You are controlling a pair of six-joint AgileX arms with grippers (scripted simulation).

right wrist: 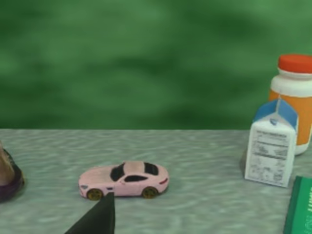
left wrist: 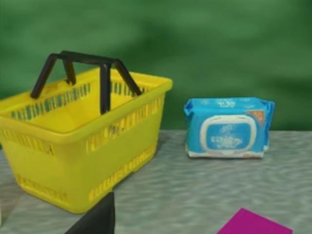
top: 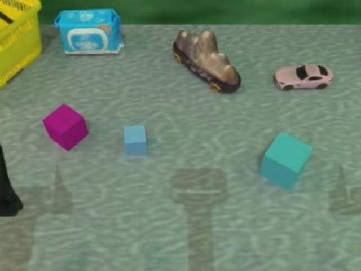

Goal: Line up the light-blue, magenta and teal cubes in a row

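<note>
Cubes lie scattered across the desk point(top: 186, 107), none yet aligned. Magenta cube point(top: 65, 126) sits at the left, turned corner-on; light-blue cube point(top: 135, 140) rests near it toward the centre, square to the desk edge; teal cube point(top: 285, 160) stands well apart at the right, skewed and slightly nearer the front. All three rest flat and untouched, so the row is judged not begun.

Left arm shows only as a dark form at the top view's left edge, just in front of the magenta cube. Left end effector point(left wrist: 95, 218) appears as a single dark finger tip in its wrist view; whether it is spread or pressed together cannot be told. Right end effector point(right wrist: 95, 217) likewise shows one finger tip, state undeterminable.

Clutter occupies the far side: yellow basket point(top: 17, 39), wipes packet point(top: 88, 31), brown toy vehicle point(top: 206, 59), pink toy car point(top: 303, 77). The front band is unobstructed, and is judged the natural lane for the row.
</note>
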